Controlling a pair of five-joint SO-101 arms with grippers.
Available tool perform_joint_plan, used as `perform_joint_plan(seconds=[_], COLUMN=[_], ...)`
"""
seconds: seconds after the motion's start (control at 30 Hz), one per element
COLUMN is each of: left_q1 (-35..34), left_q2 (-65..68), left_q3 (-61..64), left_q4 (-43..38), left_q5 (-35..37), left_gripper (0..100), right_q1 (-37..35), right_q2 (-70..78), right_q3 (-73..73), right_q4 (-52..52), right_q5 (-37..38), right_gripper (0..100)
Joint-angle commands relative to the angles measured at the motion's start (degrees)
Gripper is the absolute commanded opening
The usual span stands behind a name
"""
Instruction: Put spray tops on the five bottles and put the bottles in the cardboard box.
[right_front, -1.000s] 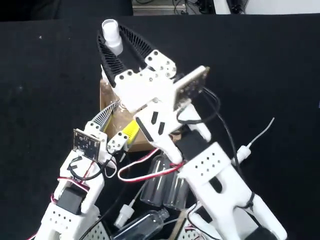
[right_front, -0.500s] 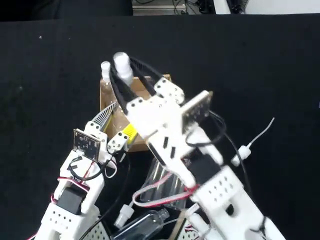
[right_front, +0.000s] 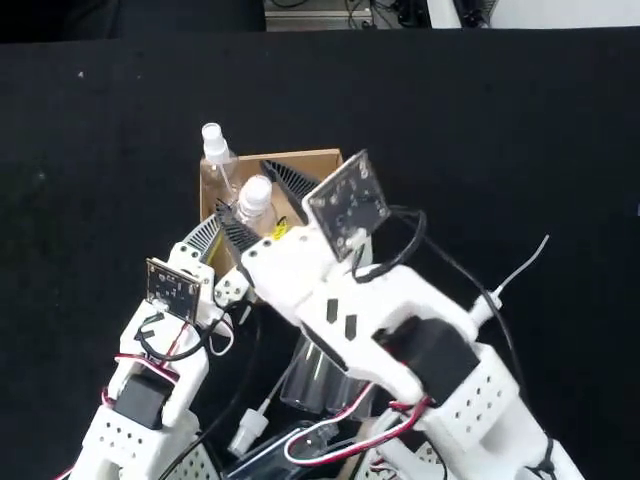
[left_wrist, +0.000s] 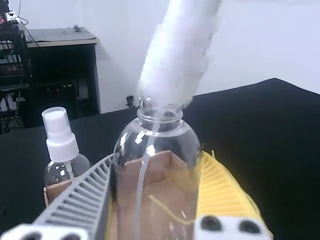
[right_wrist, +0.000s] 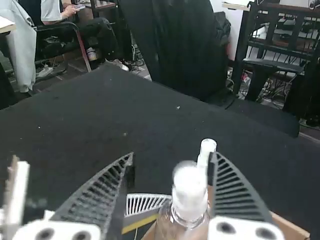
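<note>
On my feed the left hand (left_wrist: 157, 162) sits toward the near-left part of the desk (right_front: 520, 130), its grey and yellow fingers pressed against either side of a clear bottle (left_wrist: 152, 145), so I read it as pinching that bottle. Just past it, the cardboard box (right_front: 300, 157) stands around the middle of the desk. In the box's far-left corner a capped bottle (right_front: 213, 150) stands upright with its white sprayer on. The pinched bottle is over the box's left half, close to the capped one but apart from it. I cannot tell whether its base rests on the box floor. A white spray top (right_front: 256, 190) sits at that bottle's neck, with its thin tube running down inside the glass. The right hand (right_wrist: 171, 159) hangs over it from the right, black ribbed fingers spread wider than the top. One finger is close beside the top and the other well clear. Nearer the desk's near edge, partly under the right arm, two uncapped bottles (right_front: 318, 385) lie side by side. A third bottle (right_front: 290, 450) lies nearer still, with a loose spray top (right_front: 250, 432) just beside it. Further right, another spray top (right_front: 488, 298) lies on the desk, its tube pointing toward the far-right corner.
</note>
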Motion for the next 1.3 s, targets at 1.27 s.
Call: perform_joint_plan(seconds=[1.27], left_q1=[-41.6], left_q2=[11.3], left_q3=[1.7], left_q4=[-30.9], left_q5=[0.0], left_gripper=[3], right_q1=[39.9], right_q2=[-3.8], right_q3=[43.4], right_q4=[-20.7], right_q5=[3.4], right_gripper=[11.4])
